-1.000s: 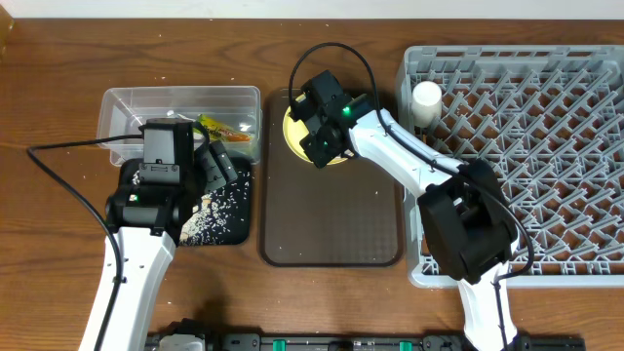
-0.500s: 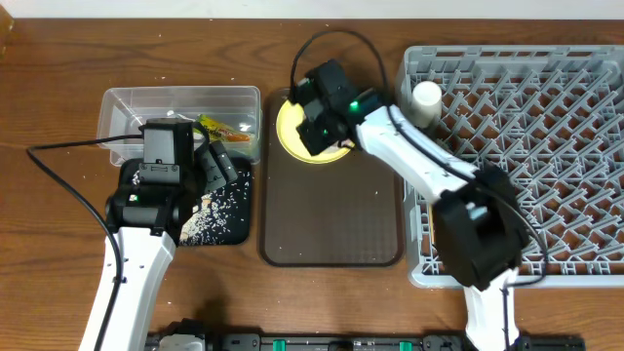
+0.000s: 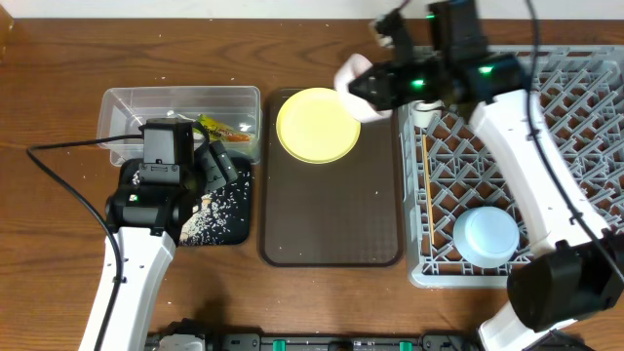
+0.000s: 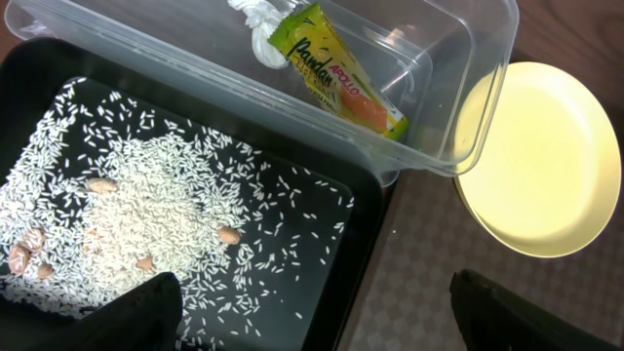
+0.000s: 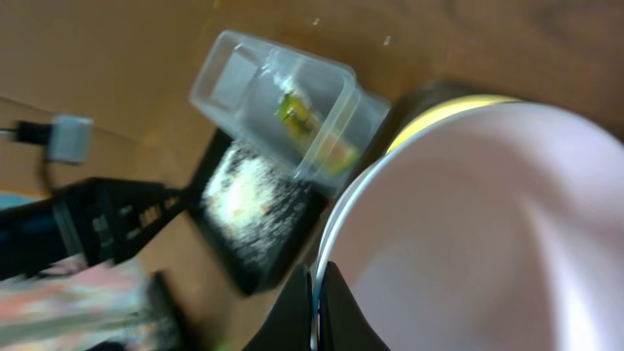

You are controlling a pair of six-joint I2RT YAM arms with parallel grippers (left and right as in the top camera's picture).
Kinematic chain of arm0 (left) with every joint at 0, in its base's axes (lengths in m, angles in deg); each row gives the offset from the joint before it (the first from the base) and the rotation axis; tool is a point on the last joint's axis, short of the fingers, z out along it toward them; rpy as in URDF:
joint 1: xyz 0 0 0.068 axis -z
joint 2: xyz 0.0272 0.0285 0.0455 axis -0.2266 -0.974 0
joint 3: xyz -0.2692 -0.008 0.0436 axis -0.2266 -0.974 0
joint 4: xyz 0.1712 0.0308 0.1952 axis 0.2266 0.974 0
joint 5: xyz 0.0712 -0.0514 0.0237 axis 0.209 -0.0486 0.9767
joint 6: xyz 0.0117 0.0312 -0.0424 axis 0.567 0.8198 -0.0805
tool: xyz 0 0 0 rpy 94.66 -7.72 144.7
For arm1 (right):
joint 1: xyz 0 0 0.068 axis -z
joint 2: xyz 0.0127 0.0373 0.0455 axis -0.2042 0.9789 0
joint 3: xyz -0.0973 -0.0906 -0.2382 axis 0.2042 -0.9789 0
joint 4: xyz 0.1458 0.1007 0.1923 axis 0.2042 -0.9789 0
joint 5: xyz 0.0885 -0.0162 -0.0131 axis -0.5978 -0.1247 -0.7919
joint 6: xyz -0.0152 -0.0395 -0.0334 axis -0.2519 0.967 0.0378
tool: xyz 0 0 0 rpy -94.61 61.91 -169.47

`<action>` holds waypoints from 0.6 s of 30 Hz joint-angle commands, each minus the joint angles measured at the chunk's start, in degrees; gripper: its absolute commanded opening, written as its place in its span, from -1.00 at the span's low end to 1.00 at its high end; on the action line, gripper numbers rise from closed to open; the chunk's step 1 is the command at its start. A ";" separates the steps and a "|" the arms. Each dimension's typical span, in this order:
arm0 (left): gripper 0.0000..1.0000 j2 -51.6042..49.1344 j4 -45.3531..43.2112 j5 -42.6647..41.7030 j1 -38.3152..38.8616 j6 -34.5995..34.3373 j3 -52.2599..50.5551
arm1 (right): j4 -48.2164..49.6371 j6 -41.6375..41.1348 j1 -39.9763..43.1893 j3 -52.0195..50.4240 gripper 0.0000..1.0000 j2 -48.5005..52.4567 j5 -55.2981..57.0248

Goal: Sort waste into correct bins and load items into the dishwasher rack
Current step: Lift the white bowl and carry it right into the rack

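Since a second ago the right arm has swung off the round yellow plate and out to the far side of the desk. The left arm has not shifted.

Nearest, a light blue bowl sits in the near-left corner of the large light-grey lattice dishwasher rack. Thin wooden chopsticks lie along the rack's left edge.

The left claw hangs wide open and holds nothing. It is above the shallow black rectangular tray, where the loose white rice grains are spread.

Just beyond the black tray, the clear plastic rectangular tub holds the green-yellow-orange snack wrapper and the crumpled white paper wad.

The plate lies bare at the far end of the dark brown serving tray.

Farthest, the right claw is clamped on the rim of the small white-pink cup, which is off the desk between the plate and the rack.
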 commanded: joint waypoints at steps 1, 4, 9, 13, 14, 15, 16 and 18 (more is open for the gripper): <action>0.81 -0.22 0.07 0.13 -0.26 0.79 -0.39 | -3.37 -1.51 4.59 0.07 -0.98 -0.04 -11.34; 0.81 -0.22 0.07 0.13 -0.26 0.79 -0.39 | -6.23 -1.46 8.17 -0.79 -0.98 -0.04 -11.39; 0.81 -0.22 0.07 0.11 -0.26 0.79 -0.39 | -7.21 -1.46 12.22 -2.95 -0.98 -0.04 -11.82; 0.81 -0.22 0.07 0.11 -0.26 0.79 -0.39 | -7.32 -1.51 14.69 -4.59 -0.98 -0.04 -12.26; 0.81 -0.22 0.07 0.11 -0.26 0.79 -0.39 | -7.32 -1.51 15.19 -5.07 -0.98 -0.04 -12.46; 0.81 -0.22 0.07 0.13 -0.26 0.79 -0.39 | -7.32 -1.51 15.87 -5.66 -0.98 -0.04 -12.48; 0.81 -0.22 0.07 0.11 -0.26 0.79 -0.39 | -7.28 -1.51 16.81 -6.27 -0.98 -0.04 -12.48; 0.81 -0.22 0.07 0.13 -0.26 0.79 -0.39 | -6.71 -1.49 18.56 -7.34 -0.98 -0.04 -12.48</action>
